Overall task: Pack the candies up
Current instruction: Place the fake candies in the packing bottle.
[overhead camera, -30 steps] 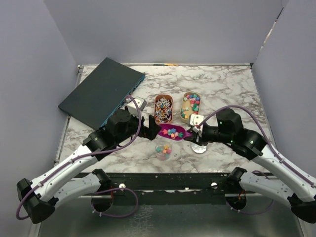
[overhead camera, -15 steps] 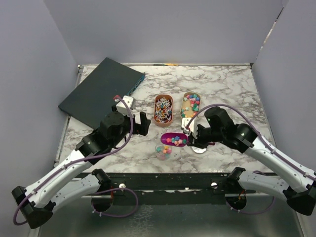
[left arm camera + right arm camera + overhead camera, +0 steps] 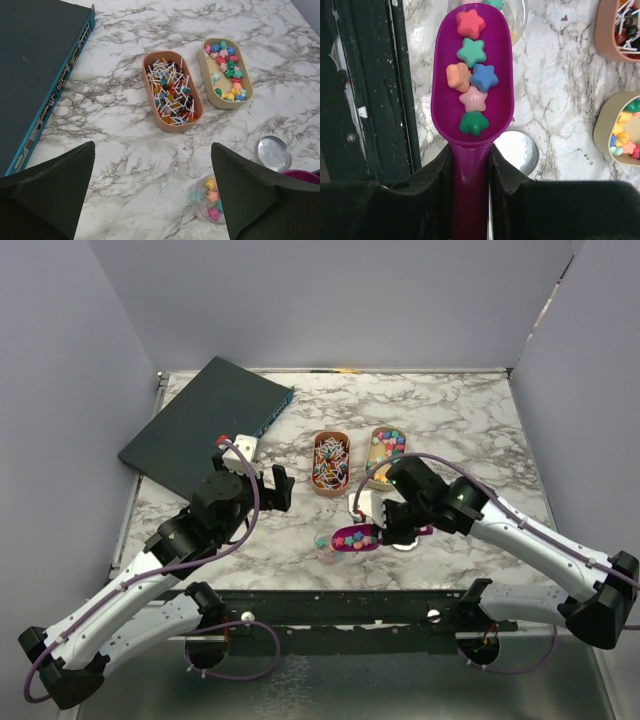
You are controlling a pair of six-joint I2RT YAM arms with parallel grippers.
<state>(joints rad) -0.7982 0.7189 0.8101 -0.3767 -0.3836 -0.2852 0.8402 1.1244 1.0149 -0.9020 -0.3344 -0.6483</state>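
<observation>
right gripper (image 3: 470,170) clamps purple scoop (image 3: 441,102) | left gripper (image 3: 150,195) spread, empty | scoop lip over clear jar (image 3: 518,20) | risk: fast tilt throws star candies (image 3: 483,77) past narrow mouth

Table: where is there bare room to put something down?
Bare marble: the back of the table, behind the orange tray and tan tray; the right side past the tan tray; and between the dark box and orange tray. Crowded: the front middle, with jar, lid, scoop and right hand.
</observation>
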